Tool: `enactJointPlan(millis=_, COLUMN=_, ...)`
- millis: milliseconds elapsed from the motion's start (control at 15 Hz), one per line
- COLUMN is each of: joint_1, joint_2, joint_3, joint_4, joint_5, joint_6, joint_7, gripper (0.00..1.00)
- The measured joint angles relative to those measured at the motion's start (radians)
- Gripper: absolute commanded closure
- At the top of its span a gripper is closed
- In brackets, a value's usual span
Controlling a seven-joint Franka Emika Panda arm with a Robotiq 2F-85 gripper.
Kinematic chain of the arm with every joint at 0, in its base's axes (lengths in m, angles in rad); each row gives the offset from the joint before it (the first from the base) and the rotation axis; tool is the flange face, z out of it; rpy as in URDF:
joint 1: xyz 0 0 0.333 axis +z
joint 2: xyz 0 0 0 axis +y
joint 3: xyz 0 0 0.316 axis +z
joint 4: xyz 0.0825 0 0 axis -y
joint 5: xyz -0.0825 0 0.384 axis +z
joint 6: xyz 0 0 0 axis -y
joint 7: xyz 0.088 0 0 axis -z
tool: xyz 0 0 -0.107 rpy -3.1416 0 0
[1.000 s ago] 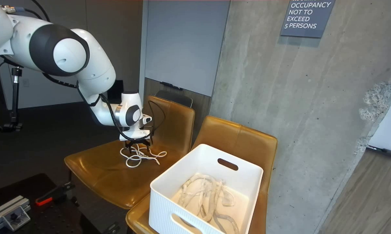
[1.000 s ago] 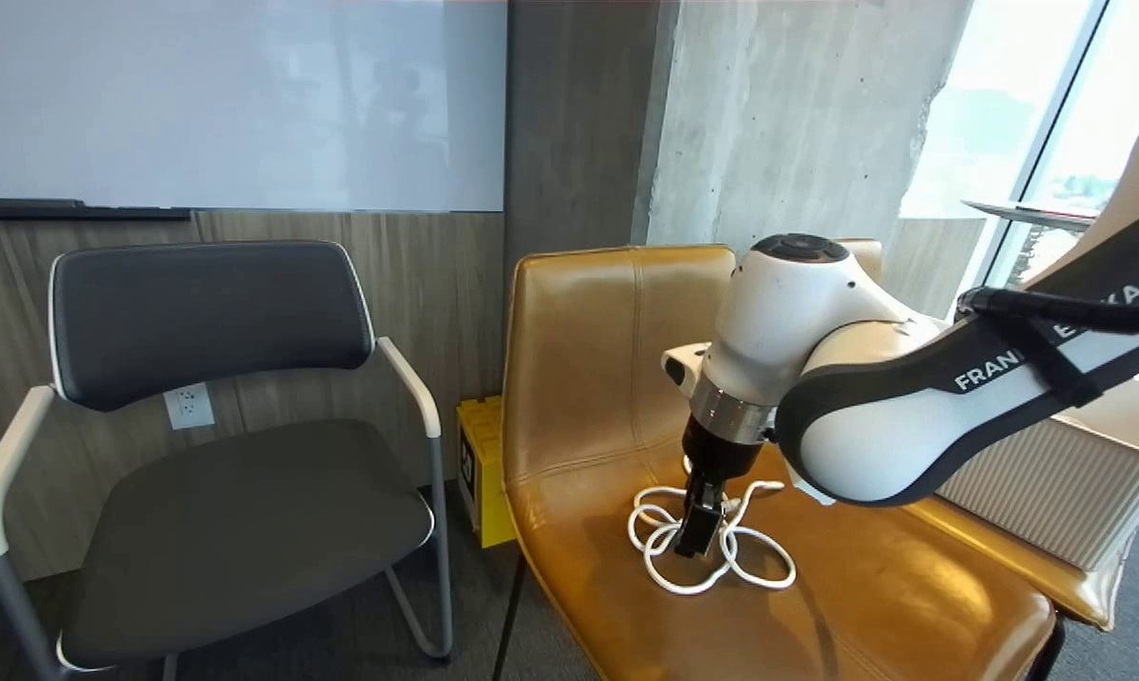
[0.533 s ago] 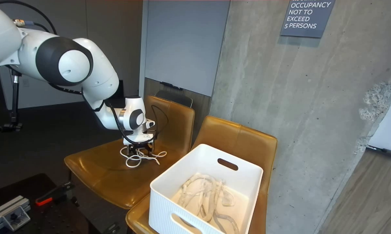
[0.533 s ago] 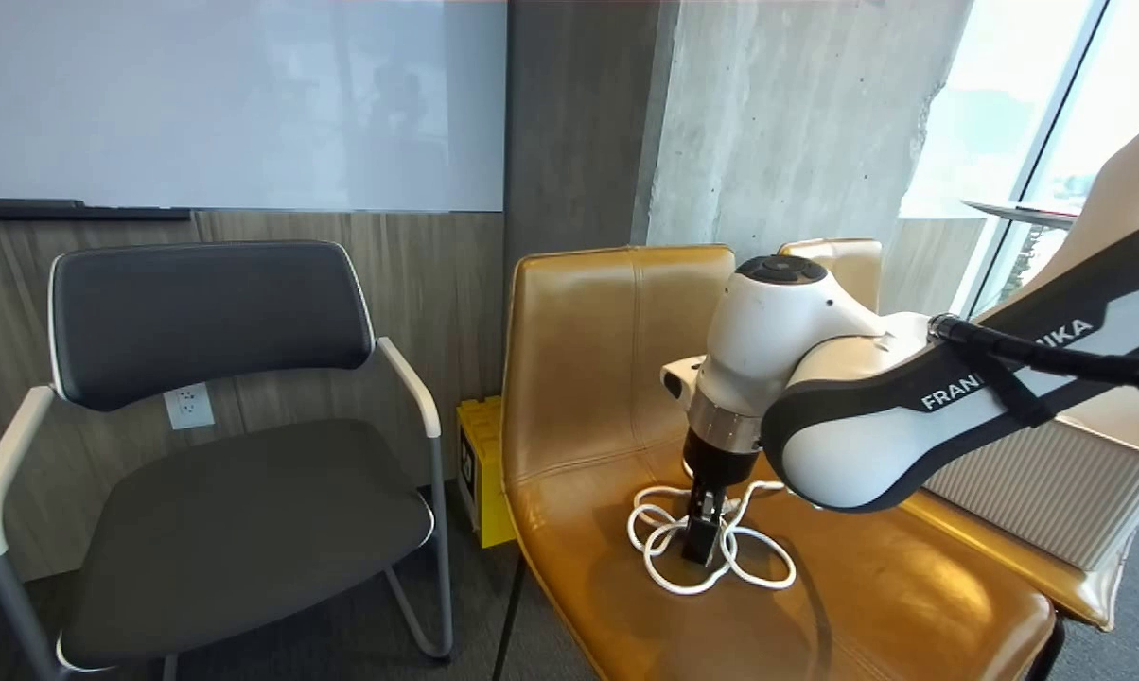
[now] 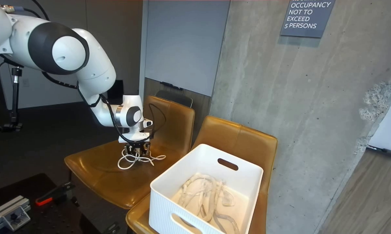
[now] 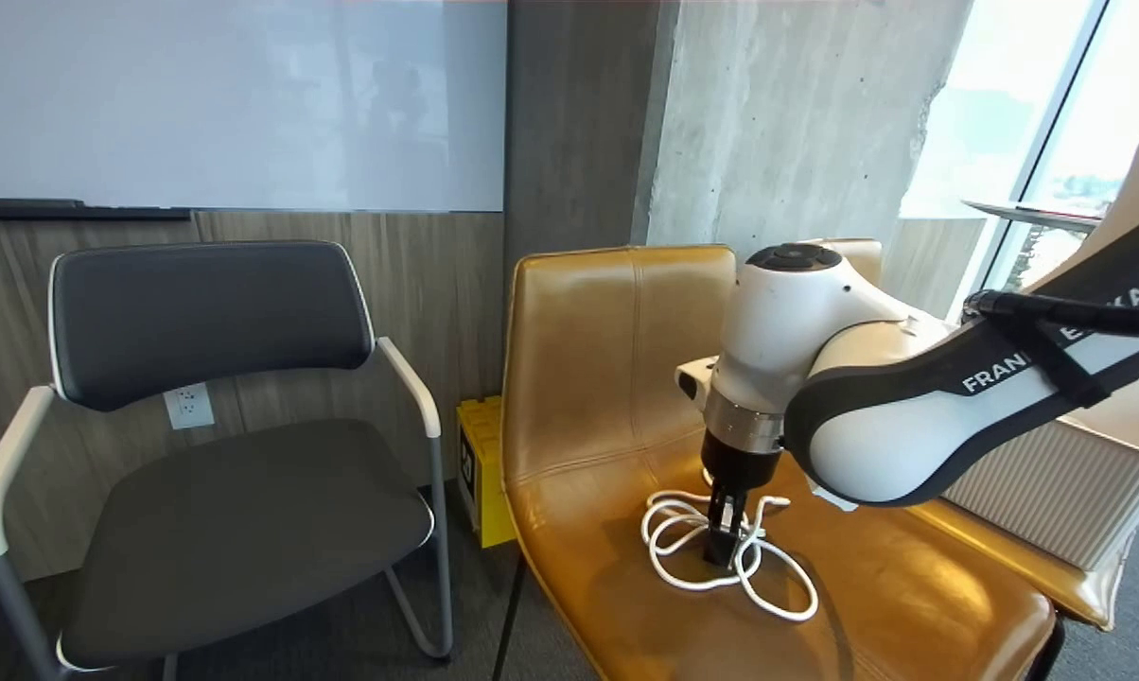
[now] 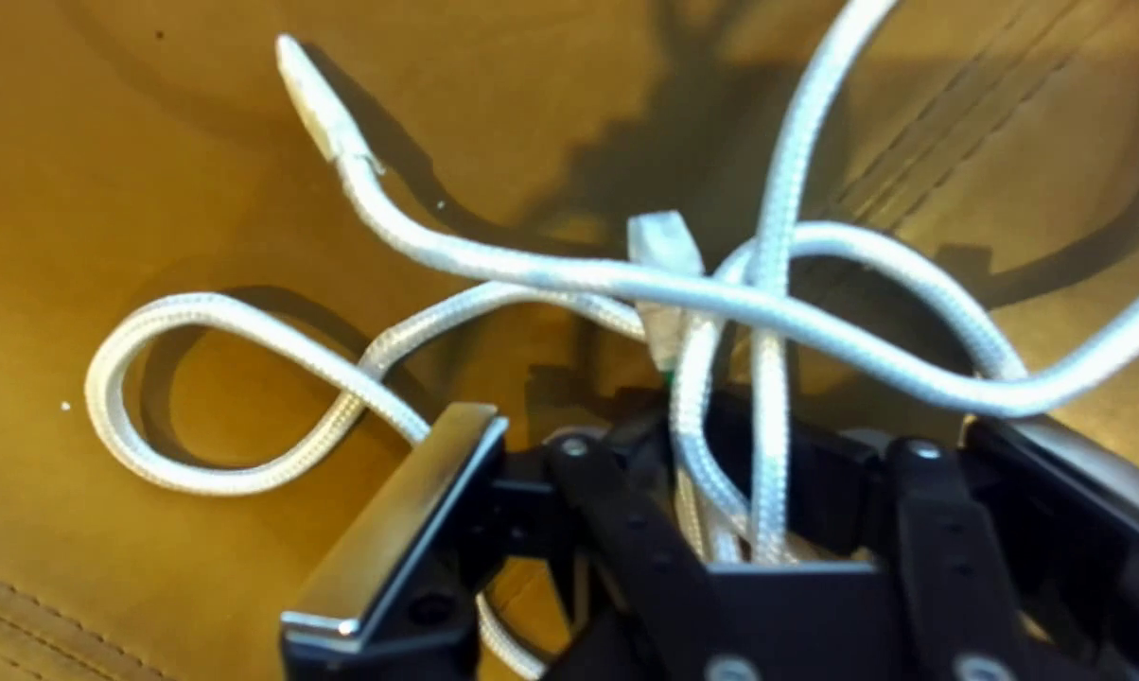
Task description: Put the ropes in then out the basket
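Note:
A white braided rope (image 7: 569, 274) lies in loose loops on the tan chair seat, and in both exterior views its coils (image 5: 125, 168) spread around the fingertips. My gripper (image 7: 732, 430) points down with its jaws drawn together on several strands of that rope; the grip itself is partly hidden behind the black linkage. In an exterior view the gripper (image 6: 723, 549) is low, close to the seat. The white basket (image 5: 164, 208) stands on the neighbouring chair, and paler beige-grey ropes (image 5: 211, 203) lie tangled on its floor.
Behind the rope rises the backrest (image 6: 579, 359) of the tan chair. A dark table (image 5: 62, 217) with a red-and-black tool (image 5: 49, 198) and a metal profile (image 5: 7, 211) is at the lower left. A grey armchair (image 6: 248, 530) and a yellow box (image 6: 489, 463) stand beside the tan chair.
The gripper came down into the white rope, its jaws closed, and it has shifted sideways. The rope's loops have been dragged along with it. The basket has not moved.

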Motion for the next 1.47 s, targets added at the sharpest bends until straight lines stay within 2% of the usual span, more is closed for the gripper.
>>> enactJointPlan(millis=333, joint_1=0.001, joint_2=-0.160, joint_3=0.006, joint_4=-0.108, joint_5=0.001, joint_6=-0.097, joint_7=0.029, gripper=1.00)
enactJointPlan(millis=800, joint_1=-0.017, joint_2=-0.466, joint_3=-0.036, joint_4=-0.125, joint_5=-0.032, joint_6=-0.308, joint_7=0.040, gripper=1.00)
enactJointPlan(millis=1133, joint_1=-0.091, joint_2=-0.655, joint_3=-0.068, joint_4=-0.108, joint_5=-0.068, joint_6=-0.426, joint_7=0.059, gripper=1.00)
enactJointPlan(millis=1467, joint_1=-0.201, joint_2=-0.765, joint_3=-0.110, joint_4=0.000, joint_5=-0.099, joint_6=-0.554, joint_7=0.045, gripper=1.00)
